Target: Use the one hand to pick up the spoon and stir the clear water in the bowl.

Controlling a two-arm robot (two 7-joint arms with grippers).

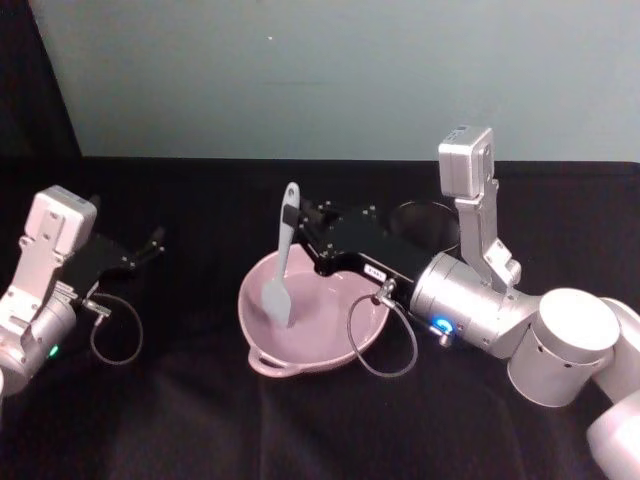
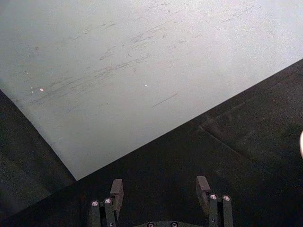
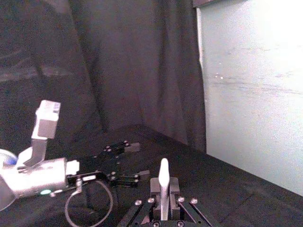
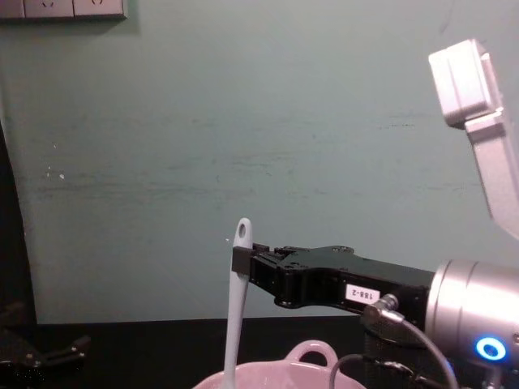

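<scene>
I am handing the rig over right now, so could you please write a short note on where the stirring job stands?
Right gripper: shut on the spoon high on its handle, holding it upright with the blade end down inside the bowl.
Left gripper: open, parked off to the left, apart from the bowl.
Done: spoon picked up and brought into the bowl.
Left: the stirring; the water itself cannot be made out.
</scene>
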